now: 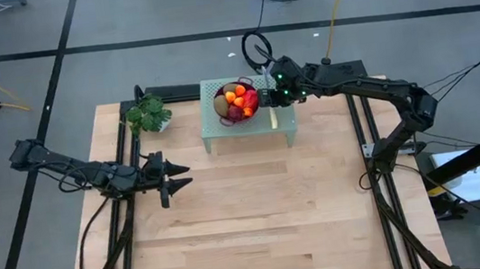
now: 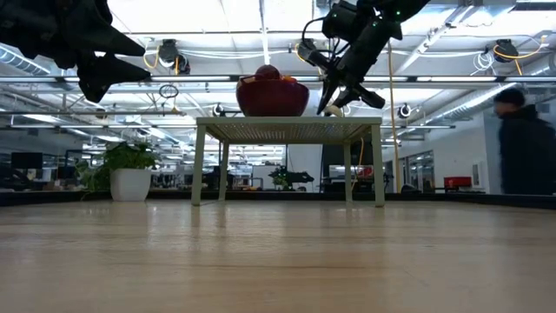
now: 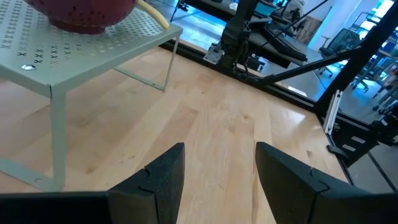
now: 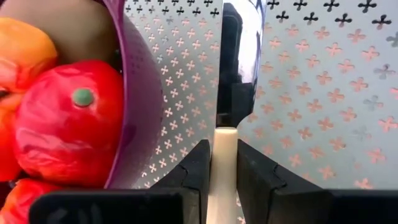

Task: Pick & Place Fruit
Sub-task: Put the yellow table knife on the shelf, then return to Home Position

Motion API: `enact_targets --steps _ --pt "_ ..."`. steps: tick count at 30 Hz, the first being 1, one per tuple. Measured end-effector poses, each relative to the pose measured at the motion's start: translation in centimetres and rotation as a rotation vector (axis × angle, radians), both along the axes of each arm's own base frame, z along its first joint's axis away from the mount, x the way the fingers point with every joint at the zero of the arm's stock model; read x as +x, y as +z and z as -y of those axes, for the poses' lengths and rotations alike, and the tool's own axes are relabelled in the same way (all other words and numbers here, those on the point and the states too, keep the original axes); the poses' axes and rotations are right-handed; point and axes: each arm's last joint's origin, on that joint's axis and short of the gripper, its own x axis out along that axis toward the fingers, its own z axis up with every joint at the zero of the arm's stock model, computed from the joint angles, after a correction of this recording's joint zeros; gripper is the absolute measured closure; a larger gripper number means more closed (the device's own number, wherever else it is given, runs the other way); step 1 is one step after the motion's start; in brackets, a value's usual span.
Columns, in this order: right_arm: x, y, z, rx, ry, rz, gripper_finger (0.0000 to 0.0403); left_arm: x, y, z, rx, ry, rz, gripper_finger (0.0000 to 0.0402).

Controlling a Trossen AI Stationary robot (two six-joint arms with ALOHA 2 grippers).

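Note:
A red-purple colander bowl (image 1: 256, 107) stands on a pale green perforated stand (image 1: 222, 133) at the table's far middle. It holds the fruit (image 1: 237, 100): a big red piece (image 4: 68, 121), orange pieces (image 4: 25, 50) and a brown one (image 4: 74, 25). Just right of the bowl, my right gripper (image 1: 275, 100) is shut on a slim knife (image 4: 225, 155) with a pale yellow handle (image 1: 273, 120) and a shiny blade (image 4: 239, 56). My left gripper (image 1: 177, 178) waits open above the table's left side, with nothing between its fingers (image 3: 168, 174). My right gripper pinches the knife's pale handle (image 4: 225, 163) between its two fingers, close to where the blade begins. It comes slanting down from the table's right. The blade runs on ahead of the fingers beside the bowl's wall. The handle's end (image 2: 333, 110) sits low at the stand's top; whether it rests there I cannot tell.
A green leafy plant (image 1: 149, 115) stands left of the stand, at the table's far edge. The bowl's wall (image 4: 134, 93) is close beside my right fingers. Bare wooden tabletop (image 1: 267, 213) lies near and between the arms. A person (image 2: 521, 139) stands in the room behind.

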Motion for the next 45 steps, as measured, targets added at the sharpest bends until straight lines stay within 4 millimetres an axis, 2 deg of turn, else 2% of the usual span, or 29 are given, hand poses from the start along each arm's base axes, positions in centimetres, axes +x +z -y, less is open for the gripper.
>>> enact_targets --steps 23,32,45 --pt "-0.37 -0.07 0.42 0.021 -0.035 -0.005 0.0352 0.0 0.01 0.0 -0.002 0.0 0.002 0.0204" --pt "-0.58 -0.08 0.77 0.022 -0.052 -0.006 0.032 0.0 0.01 0.0 -0.002 0.0 0.002 0.0204" --pt "-0.6 -0.08 0.81 0.018 -0.049 -0.008 0.0317 -0.01 -0.06 0.0 0.001 -0.001 -0.006 0.0204"
